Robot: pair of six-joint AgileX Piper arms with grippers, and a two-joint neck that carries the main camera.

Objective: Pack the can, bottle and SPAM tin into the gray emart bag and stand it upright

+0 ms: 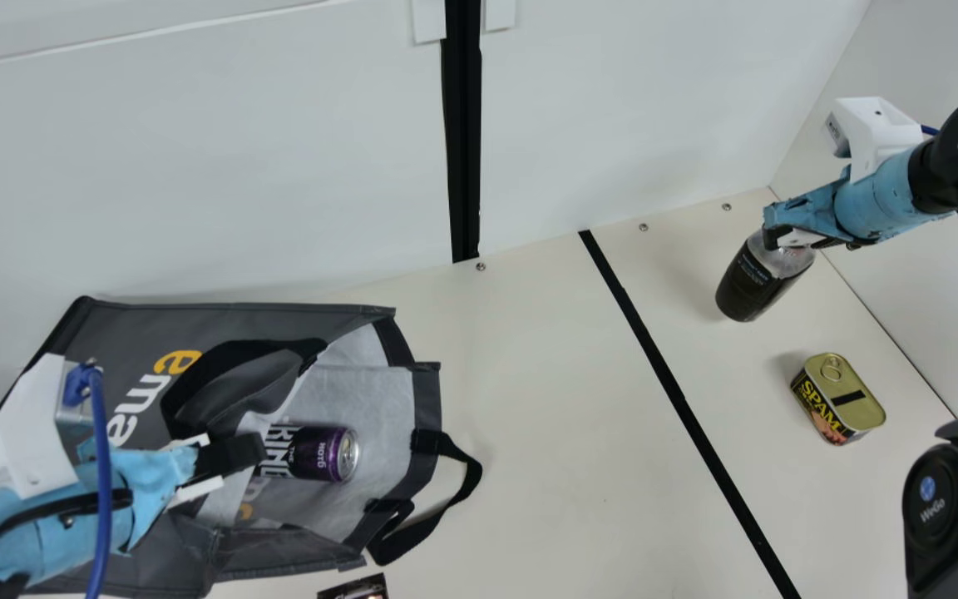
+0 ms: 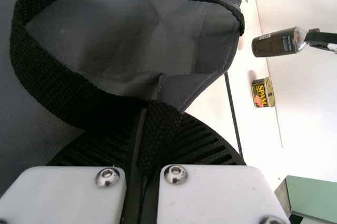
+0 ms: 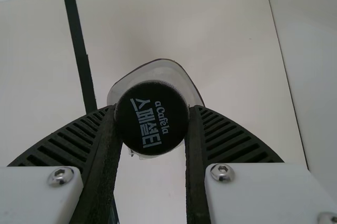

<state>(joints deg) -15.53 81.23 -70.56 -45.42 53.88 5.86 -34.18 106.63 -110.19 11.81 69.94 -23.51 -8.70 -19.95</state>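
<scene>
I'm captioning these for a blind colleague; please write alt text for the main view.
The right gripper holds a dark bottle by its top, near a SPAM tin on a cream table. At the picture's left, a gray bag lies on its side, a purple can just inside its opening, and the left gripper grips one black handle.

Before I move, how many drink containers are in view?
2: the purple can, lying in the bag's open mouth, and the dark bottle, its cap held in the right gripper. More may be hidden deeper inside.
</scene>
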